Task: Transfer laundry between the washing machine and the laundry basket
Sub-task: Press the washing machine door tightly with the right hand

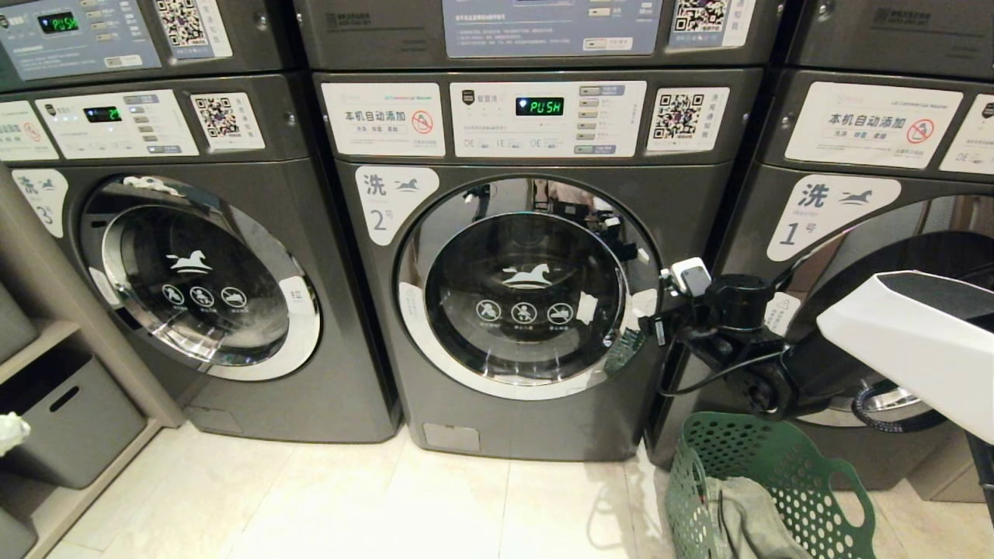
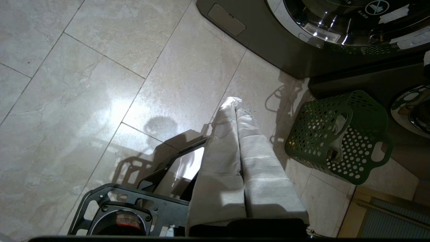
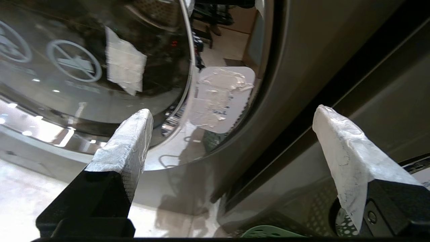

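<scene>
The washing machine labelled 2 stands in the middle with its round glass door closed. My right gripper is open at the door's right edge. In the right wrist view its white-wrapped fingers spread wide around the door's chrome rim, and nothing is between them. The green laundry basket sits on the floor below that arm, with a grey-green garment in it. My left gripper hangs shut and empty over the floor tiles, left of the basket.
A like machine labelled 3 stands to the left and one labelled 1 to the right. A grey storage bin sits on a low shelf at far left. Pale tiled floor lies before the machines.
</scene>
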You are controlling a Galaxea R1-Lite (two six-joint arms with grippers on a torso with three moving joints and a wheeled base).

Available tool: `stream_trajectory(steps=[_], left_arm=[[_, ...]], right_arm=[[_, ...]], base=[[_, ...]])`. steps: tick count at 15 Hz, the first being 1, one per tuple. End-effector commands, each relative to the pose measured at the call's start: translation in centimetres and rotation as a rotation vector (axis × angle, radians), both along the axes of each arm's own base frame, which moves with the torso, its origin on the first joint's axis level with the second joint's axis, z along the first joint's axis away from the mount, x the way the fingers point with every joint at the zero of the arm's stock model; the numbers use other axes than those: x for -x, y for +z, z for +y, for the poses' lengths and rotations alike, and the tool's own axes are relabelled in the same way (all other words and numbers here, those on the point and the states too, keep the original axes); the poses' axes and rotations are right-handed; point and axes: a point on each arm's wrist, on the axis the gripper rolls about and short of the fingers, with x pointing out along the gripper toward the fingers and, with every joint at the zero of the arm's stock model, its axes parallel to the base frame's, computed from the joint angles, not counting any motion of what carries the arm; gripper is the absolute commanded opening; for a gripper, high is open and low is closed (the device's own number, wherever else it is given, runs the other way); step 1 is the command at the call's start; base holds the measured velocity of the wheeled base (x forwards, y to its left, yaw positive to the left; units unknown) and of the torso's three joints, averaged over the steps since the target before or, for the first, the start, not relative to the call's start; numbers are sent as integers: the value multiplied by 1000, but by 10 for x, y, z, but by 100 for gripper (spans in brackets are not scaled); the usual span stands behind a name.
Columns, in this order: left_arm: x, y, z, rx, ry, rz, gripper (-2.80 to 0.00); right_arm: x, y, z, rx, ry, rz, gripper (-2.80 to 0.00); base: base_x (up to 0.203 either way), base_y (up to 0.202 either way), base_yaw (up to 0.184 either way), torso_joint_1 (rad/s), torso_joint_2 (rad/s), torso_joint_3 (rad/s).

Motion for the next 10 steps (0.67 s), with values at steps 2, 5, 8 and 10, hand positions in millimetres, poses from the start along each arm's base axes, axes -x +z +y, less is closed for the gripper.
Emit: stream_trajectory(steps=[2,5,8,10], left_arm=[[0,-1,0,-12,-5,6,-280],[0,0,0,-26,-17,2,-280],[0,1,0,-37,-26,-2,-280],[0,1,0,-43,-31,-2,-280]], right_arm=[[-14,-12,-8,6,-28,-9,0],[-31,-12,-14,3,-57,-53,0],[-38,-14,-13,-13,-44,-71,0],[-39,-19,-15,-6,-60,-62,0]], base=[[0,0,0,0,0,0],[0,0,0,0,0,0],[0,0,0,0,0,0],[0,0,0,0,0,0]])
